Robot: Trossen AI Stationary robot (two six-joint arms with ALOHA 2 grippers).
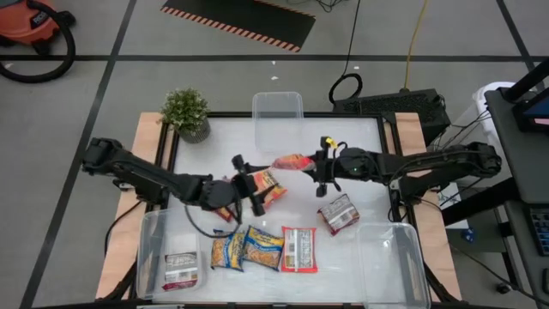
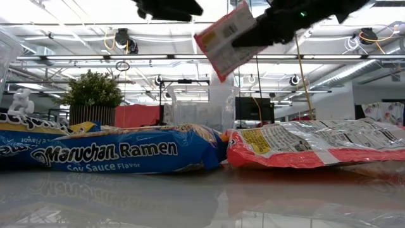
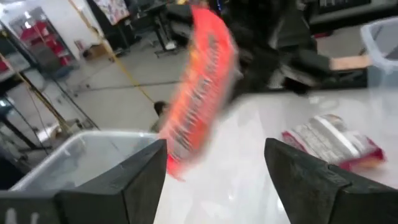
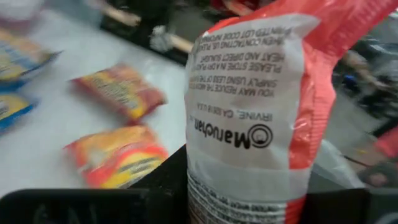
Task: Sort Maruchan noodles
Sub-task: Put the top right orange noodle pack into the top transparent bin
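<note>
Packets [image 2: 114, 155] lie along the near edge. Going left to right: my left gripper [image 1: 249, 193] hovers mid-desk, fingers [image 3: 134, 177] wide and empty, over an orange packet [image 1: 268, 187]. My right gripper [image 1: 319, 167] is clamped on a red packet [image 1: 292, 162], lifted near the far bin [image 1: 277, 116]. Judgement: keep it level and release low inside the correct bin.

potted plant [image 1: 187, 112], 3 clear bins [image 1: 277, 112], vacuum [image 1: 33, 24]
</note>
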